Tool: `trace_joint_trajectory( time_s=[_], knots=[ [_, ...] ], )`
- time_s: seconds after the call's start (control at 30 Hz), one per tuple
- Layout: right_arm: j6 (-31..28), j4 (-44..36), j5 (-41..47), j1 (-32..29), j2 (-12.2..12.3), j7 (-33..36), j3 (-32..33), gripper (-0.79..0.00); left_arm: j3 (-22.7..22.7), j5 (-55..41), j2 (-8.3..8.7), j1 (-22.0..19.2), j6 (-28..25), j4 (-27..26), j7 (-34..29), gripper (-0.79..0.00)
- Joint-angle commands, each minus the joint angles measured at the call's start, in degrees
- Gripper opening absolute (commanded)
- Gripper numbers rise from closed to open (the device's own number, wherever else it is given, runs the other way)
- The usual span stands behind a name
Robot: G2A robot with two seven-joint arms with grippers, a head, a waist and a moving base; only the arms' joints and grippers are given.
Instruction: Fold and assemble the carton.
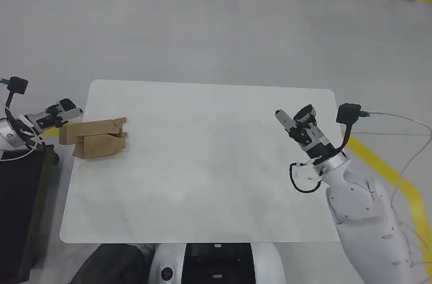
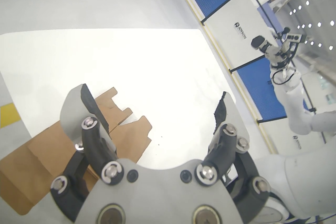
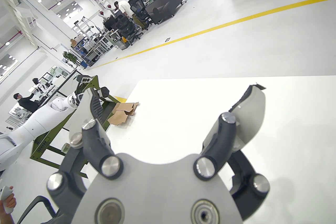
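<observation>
The carton (image 1: 96, 138) lies on the far-left part of the white table (image 1: 202, 163), right at its left edge. It is a flattish bundle of brown cardboard, its panels partly overlapping, with notched flaps (image 2: 143, 125) pointing toward the middle of the table. The left gripper (image 1: 63, 113) hangs just beside it at that edge, spread wide with nothing in it. Seen from its own wrist, one finger (image 2: 90, 107) sits over the cardboard, though I can't tell whether it touches. The right gripper (image 1: 294, 117) is well apart, over the right side of the table, likewise spread and empty. To my eye this is light, thin board, stiff across a panel, willing to bend along its creases, and likely to skate on that smooth top if pushed from one side. I'd pinch a panel edge near a fold line rather than a notched flap, which looks easy to crumple, and steady the other side with the second gripper.
</observation>
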Motion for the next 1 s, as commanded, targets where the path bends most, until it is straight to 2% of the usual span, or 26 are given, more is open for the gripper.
trace_joint_trajectory(
  time_s=[0.0,0.43,0.53,0.73,0.97],
  knots=[
    [0.0,0.0,0.0,0.0,0.0,0.0,0.0,0.0,0.1,-0.4,0.02,0.0,0.2,0.0,-0.1,0.0],
    [0.0,0.0,0.0,0.0,0.0,0.0,0.0,0.0,0.1,-0.4,0.02,0.0,0.2,0.0,-0.1,0.0],
    [0.0,0.0,0.0,0.0,0.0,0.0,0.0,0.0,-0.1,1.1,-0.01,0.4,3.0,-0.2,1.4,0.0],
    [0.0,0.0,0.0,0.0,0.0,0.0,0.0,0.0,-1.3,2.3,0.08,-0.2,11.2,5.8,0.9,0.0],
    [0.0,0.0,0.0,0.0,0.0,0.0,0.0,0.0,-0.7,6.1,-0.65,-3.4,13.3,14.8,-2.0,0.0]
  ],
)
